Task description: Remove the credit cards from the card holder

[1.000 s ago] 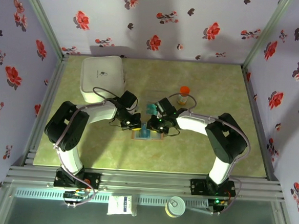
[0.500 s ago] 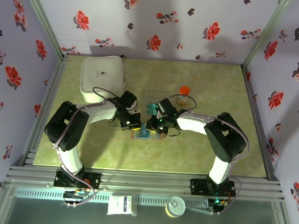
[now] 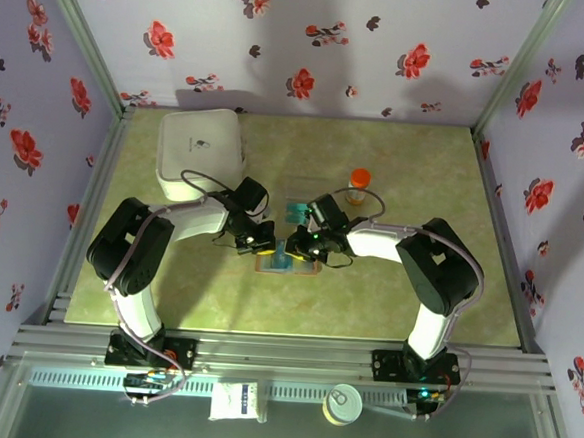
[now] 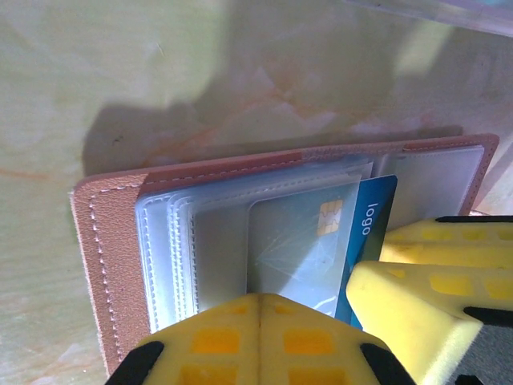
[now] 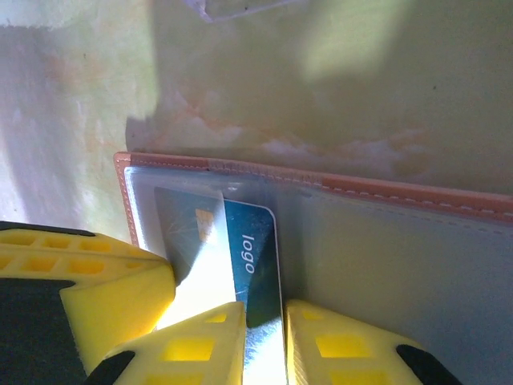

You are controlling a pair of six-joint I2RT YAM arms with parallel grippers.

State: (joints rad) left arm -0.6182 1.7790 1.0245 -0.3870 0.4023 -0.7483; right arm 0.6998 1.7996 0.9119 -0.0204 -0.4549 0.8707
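Brown stitched leather is framing the open card holder (image 3: pixel 289 263), which is lying flat at the middle of the table (image 3: pixel 424 188), between the two arms. We are watching the extraction step. The left gripper (image 4: pixel 260 317), jaws shut, appears to be pinning the clear sleeves (image 4: pixel 212 241). The right gripper (image 5: pixel 264 329) is straddling a blue credit card (image 5: pixel 252 249) marked "logo", jaws narrow; whether they are gripping it we cannot tell. Next, we judge, comes a firm pinch and a straight pull. The blue card's paler-looking chip side (image 4: pixel 296 241) is sitting behind plastic.

light: bright, overhead | shadows: soft | glare: card holder (image 5: pixel 385 257) sleeves | blur: wrist-view foregrounds
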